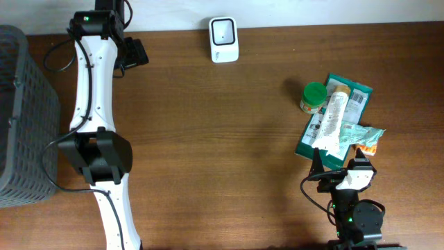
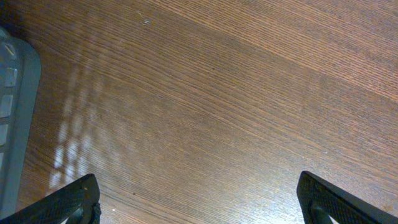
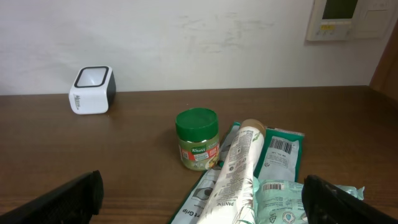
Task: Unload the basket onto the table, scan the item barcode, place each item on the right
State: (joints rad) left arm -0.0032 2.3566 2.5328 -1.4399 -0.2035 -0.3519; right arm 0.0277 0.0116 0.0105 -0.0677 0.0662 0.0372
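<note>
A white barcode scanner stands at the table's far edge by the wall. The items lie in a pile at the right: a green-lidded jar, a white tube across a flat dark-green pack, and a mint packet with a barcode showing. My right gripper is open just short of the pile and holds nothing. My left gripper is open over bare wood at the back left.
A grey basket stands at the table's left edge, beside the left arm. An orange wrapper sticks out under the mint packet. Bare wooden tabletop lies between the two arms.
</note>
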